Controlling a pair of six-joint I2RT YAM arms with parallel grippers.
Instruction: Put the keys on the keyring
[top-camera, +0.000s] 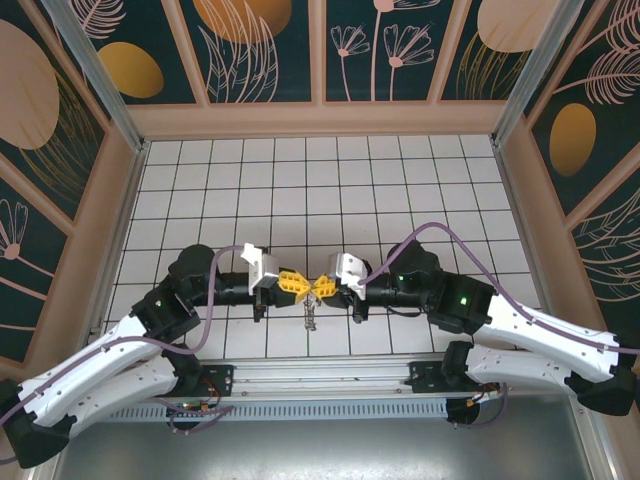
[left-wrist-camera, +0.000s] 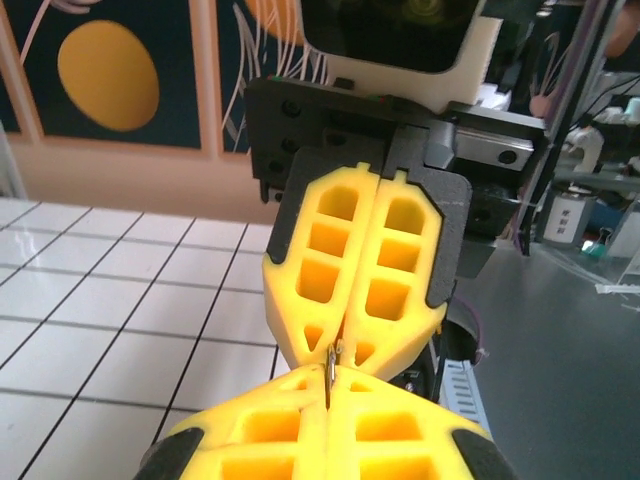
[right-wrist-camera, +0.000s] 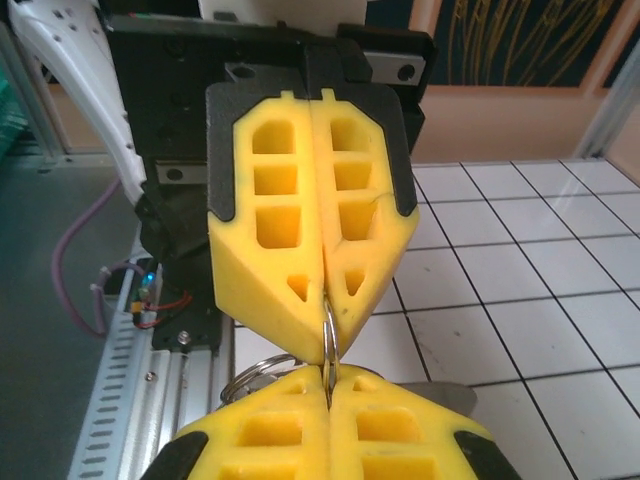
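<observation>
My two grippers meet tip to tip above the near middle of the table. The left gripper (top-camera: 304, 285) and the right gripper (top-camera: 323, 286) are both shut. Between their tips a thin silver keyring (right-wrist-camera: 328, 338) stands edge-on, pinched from both sides. In the left wrist view it is a narrow metal sliver (left-wrist-camera: 330, 372) between my own left gripper (left-wrist-camera: 328, 388) and the facing yellow right gripper (left-wrist-camera: 350, 335). In the right wrist view my right gripper (right-wrist-camera: 328, 378) faces the left gripper (right-wrist-camera: 325, 300). A small pale key (top-camera: 311, 318) hangs below the tips.
A second wire loop (right-wrist-camera: 252, 373) and a flat grey metal piece (right-wrist-camera: 452, 398) show just behind my right fingers. The white tiled table (top-camera: 320, 190) spreads beyond the grippers. The aluminium rail (top-camera: 320, 385) runs along the near edge, and wooden walls enclose the other sides.
</observation>
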